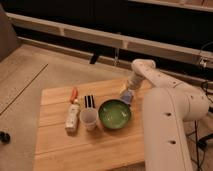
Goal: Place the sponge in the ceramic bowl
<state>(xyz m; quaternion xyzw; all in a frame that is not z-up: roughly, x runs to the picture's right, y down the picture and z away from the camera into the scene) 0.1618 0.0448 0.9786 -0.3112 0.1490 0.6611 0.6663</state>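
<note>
White and smooth-shelled, the gripper [128, 92] points down over the far right part of the table with its fingers spread apart, not clamped on anything, right at the sponge [126, 96]; whether the tips touch it cannot be told. The sponge is a small light blue block with soft edges, lying on the wood just beyond the far right rim of the ceramic bowl [114, 113], outside it. The bowl is round, shallow and glossy green, darker along the rim and paler towards the middle. Just beside its left rim stands a small translucent plastic cup [90, 119], and left of that lies a white bottle [72, 116] on its side, its tip pointing away towards the far edge. A short dark striped thing [89, 101] lies behind the cup; what it is cannot be told. From the gripper the arm [165, 125] bends back at a rounded joint and widens into a thick white cylinder that fills the right foreground. Everything rests on a table [70, 150] of pale wooden planks with a visible grain. Around it spreads a dull grey floor [30, 70], and behind runs a pale rail [75, 34] against a dark wall
</note>
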